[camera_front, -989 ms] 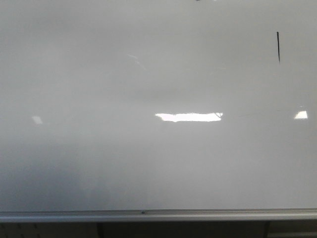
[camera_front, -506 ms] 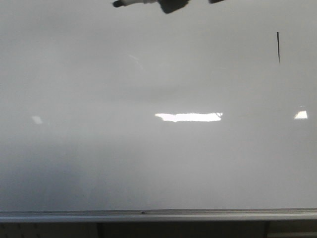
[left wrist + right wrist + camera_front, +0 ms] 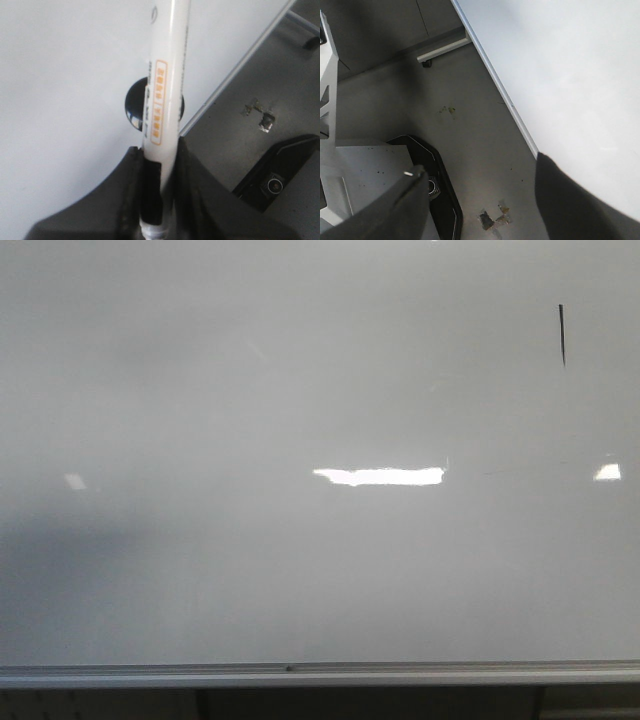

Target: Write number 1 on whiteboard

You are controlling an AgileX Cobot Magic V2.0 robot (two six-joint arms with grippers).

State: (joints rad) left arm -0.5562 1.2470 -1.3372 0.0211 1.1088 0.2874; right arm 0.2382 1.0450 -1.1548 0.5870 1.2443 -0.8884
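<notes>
Stroke already on the board: the number 1, thin, black, upright, sitting high toward the right side of the whiteboard, well clear of the bright glare patches lower down. Looks like the writing itself is done, judging by that mark, with only the pull-away and perhaps putting the marker down left. No arm in the front view. Left pincer clamped on the white marker (orange label along the barrel), marker running up between the dark fingers, a round black thing behind it that cannot be made out. Right pincer spread wide, holding nothing, hanging over grey floor beside the board's edge. Board surface glossy, pale grey-white, otherwise bare of ink as far as visible, silver rail along the bottom. Below: scuffed floor, bits of debris, a black base with a caster-like fitting.
</notes>
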